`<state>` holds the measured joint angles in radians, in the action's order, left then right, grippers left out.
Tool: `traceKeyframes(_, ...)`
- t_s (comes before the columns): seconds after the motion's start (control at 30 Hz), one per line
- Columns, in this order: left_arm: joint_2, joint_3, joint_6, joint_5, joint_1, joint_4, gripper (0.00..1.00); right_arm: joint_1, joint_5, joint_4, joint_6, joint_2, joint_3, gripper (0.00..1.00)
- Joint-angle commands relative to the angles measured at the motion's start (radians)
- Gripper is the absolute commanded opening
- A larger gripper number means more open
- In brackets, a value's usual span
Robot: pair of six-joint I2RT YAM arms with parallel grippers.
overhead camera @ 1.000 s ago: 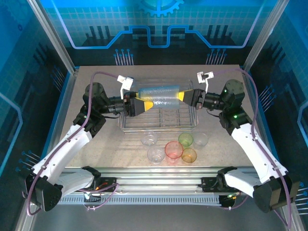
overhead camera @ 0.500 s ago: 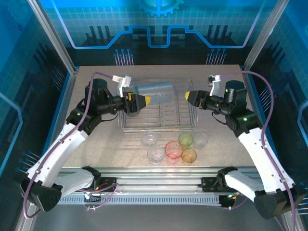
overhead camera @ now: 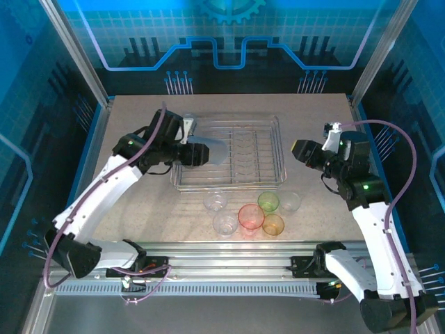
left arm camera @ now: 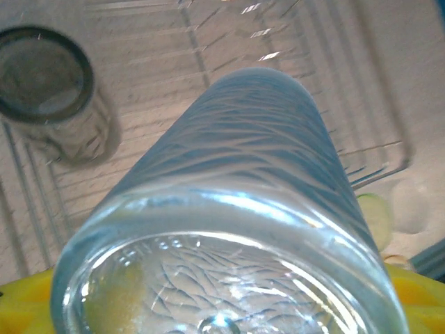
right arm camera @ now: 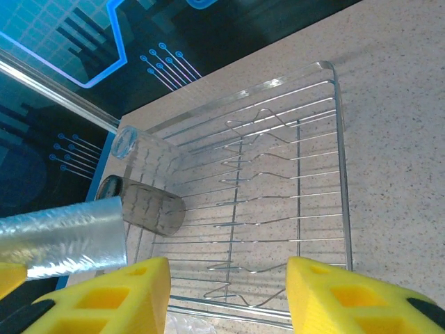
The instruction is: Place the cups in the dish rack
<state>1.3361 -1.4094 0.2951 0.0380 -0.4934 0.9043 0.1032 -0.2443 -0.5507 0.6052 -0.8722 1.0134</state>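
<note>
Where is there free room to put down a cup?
Free: the dish rack's middle and right rows; the table behind it and front-left. Crowded: the rack's left end, where the left gripper holds the blue cup beside a grey cup and a clear cup; six cups before the rack.

Left gripper (overhead camera: 197, 154) grips blue cup (overhead camera: 214, 151) sideways over left end of rack (overhead camera: 229, 186). Right gripper (overhead camera: 300, 150) just right of rack. On table (overhead camera: 174, 216) before rack: three clear cups (overhead camera: 215, 201), red cup (overhead camera: 251, 217), green cup (overhead camera: 268, 202), orange cup (overhead camera: 273, 224).
</note>
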Motion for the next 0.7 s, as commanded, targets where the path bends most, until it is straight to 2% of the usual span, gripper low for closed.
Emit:
traceKeyframes(0.0,0.049,-0.046,-0.050,-0.114,-0.019,0.114,0.25,-0.020,0.010,-0.021,0.005,0.016,-0.013,0.48)
traceKeyframes(0.4,0.215,-0.055,-0.042,-0.281,-0.030,0.223,0.29,-0.038,0.025,-0.046,0.010,0.029,-0.017,0.49)
traceKeyframes(0.67,0.268,-0.028,-0.039,-0.316,-0.031,0.240,0.33,-0.043,0.029,-0.045,0.019,0.032,-0.021,0.49)
